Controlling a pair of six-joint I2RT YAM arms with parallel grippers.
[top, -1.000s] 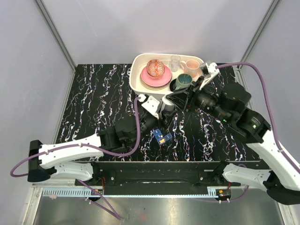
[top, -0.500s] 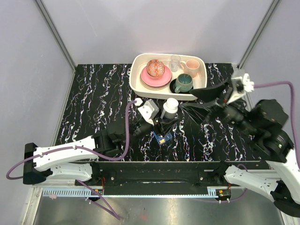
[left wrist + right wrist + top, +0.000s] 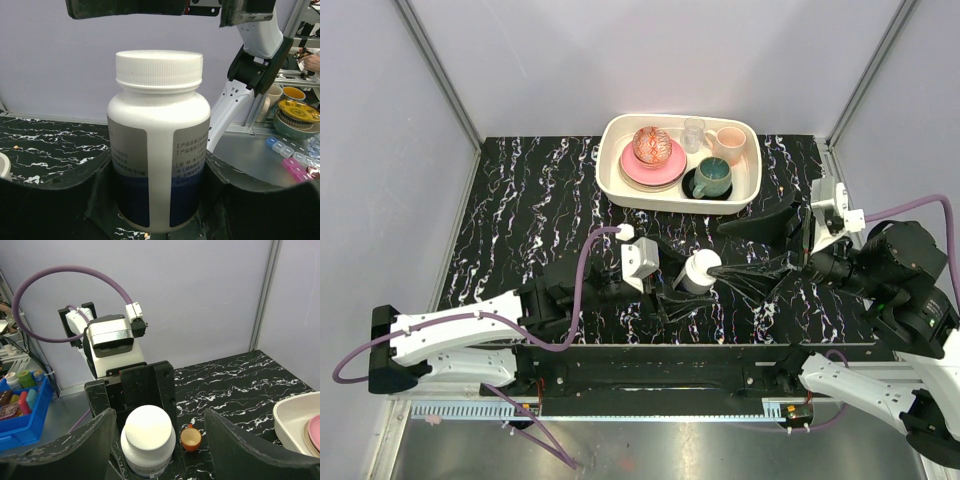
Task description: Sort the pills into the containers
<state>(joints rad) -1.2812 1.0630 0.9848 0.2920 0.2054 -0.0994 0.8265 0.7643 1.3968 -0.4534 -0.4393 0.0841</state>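
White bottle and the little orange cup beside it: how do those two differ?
The white bottle is closed with a cap; the orange cup is open at the top. The bottle is white with a printed label, the cup plain orange. The bottle is gripped in the left claw, while the cup stands free on the table, with nothing touching it. The cup stands upright; the bottle is held tilted.
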